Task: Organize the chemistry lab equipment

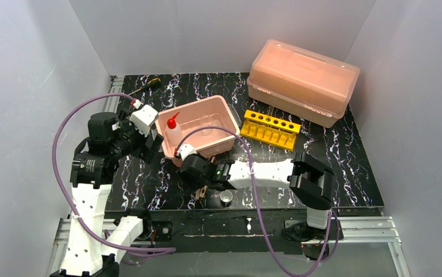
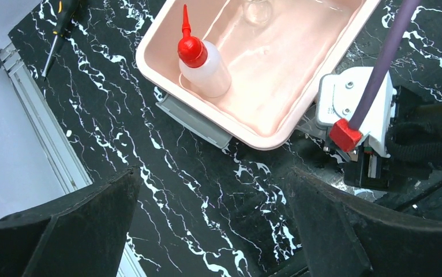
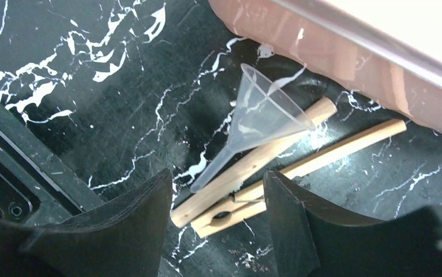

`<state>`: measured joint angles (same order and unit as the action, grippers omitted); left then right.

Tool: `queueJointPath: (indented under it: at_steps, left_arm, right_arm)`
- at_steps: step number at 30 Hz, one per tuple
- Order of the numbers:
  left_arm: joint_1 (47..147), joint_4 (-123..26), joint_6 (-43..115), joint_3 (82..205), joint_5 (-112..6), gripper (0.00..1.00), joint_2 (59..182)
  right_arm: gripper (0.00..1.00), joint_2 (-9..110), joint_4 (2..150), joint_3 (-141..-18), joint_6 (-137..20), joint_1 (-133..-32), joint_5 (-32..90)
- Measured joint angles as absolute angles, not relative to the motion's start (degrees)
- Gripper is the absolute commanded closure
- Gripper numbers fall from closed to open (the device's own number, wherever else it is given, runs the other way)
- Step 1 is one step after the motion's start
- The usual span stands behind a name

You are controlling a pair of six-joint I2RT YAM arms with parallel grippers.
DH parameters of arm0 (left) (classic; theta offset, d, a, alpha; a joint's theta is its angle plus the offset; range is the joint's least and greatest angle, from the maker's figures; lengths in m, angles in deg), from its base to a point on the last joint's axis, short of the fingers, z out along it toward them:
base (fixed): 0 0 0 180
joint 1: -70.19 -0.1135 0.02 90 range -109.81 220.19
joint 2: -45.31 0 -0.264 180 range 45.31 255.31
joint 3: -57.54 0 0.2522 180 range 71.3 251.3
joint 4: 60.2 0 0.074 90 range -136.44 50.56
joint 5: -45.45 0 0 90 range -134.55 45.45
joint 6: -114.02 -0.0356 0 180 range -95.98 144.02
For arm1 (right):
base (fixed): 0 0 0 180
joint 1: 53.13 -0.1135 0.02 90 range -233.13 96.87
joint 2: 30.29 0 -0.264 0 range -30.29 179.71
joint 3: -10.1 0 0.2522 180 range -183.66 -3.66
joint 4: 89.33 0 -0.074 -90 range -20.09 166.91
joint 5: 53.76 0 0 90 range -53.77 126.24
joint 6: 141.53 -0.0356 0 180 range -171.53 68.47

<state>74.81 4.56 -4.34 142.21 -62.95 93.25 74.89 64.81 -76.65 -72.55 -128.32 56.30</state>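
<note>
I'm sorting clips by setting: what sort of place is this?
Probably a robot test bench staged as a chemistry lab, not a working one: plain white walls box in a black marbled tabletop holding a yellow holed rack, a squeeze bottle in a pink tray, and a clear funnel.

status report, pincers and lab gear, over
Left pincer open, empty, beside pink tub. Right pincer open above wooden clamp and clear funnel, gripping neither. Squeeze bottle in tub. Funnel lies across clamp.
</note>
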Motion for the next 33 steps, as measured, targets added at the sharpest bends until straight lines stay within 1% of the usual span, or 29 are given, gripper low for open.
queueJointPath:
  at_steps: [13,33]
  left_arm:
    - [74.8,5.0,-2.5,142.6,-62.5,0.02,96.3]
    - [74.8,4.5,-4.2,141.0,-61.3,0.02,95.0]
  right_arm:
    - [0.44,78.8,66.8,-77.5,-73.9,-128.6,56.8]
    - [0.52,83.5,68.3,-79.3,-74.3,-129.7,56.8]
